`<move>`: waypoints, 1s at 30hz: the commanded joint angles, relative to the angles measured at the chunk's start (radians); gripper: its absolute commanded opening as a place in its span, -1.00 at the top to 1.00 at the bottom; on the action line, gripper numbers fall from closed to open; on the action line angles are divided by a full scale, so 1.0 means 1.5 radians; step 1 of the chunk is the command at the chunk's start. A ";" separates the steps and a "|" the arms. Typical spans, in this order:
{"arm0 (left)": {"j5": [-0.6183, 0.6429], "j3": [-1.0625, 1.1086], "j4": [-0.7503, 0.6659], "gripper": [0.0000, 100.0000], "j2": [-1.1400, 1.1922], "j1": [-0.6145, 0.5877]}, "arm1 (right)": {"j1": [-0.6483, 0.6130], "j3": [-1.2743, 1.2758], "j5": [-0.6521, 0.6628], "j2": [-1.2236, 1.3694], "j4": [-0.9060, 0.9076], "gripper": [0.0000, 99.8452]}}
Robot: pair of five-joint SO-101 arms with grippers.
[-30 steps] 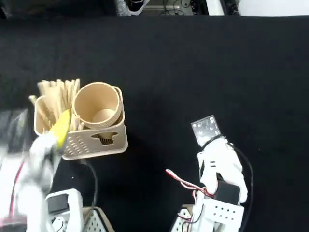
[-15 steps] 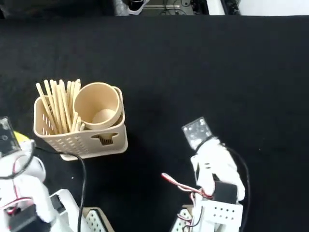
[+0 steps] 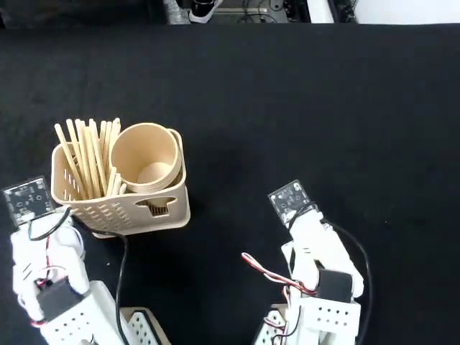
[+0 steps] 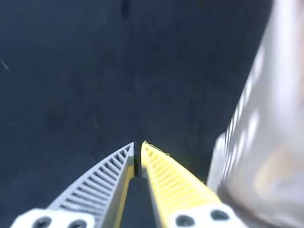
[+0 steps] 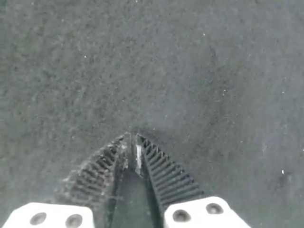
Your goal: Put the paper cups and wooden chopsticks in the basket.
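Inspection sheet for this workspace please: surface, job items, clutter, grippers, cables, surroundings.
Surface: black cloth table, flat.
Job's things: paper cup and wooden chopsticks stand in the basket.
Clutter: nothing seen.
Grippers: left gripper shut, empty, beside the basket; right gripper shut, empty, over bare cloth.
Cables: black cable runs from the left arm's wrist toward the near edge; red and white wires on the right arm.
Surroundings: equipment and cords beyond the far edge.
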 commanded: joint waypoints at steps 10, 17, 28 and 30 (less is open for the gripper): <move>-0.003 0.107 0.134 0.92 -0.005 0.071 | -0.006 -0.002 0.004 -0.032 0.005 0.97; -0.001 0.107 0.135 0.95 -0.005 0.152 | -0.006 -0.002 0.004 -0.032 0.005 0.97; 0.121 0.107 0.134 0.94 -0.005 0.277 | -0.006 -0.002 0.004 -0.032 0.005 0.97; 0.124 0.107 0.134 0.94 -0.005 0.278 | -0.006 -0.002 0.004 -0.032 0.005 0.97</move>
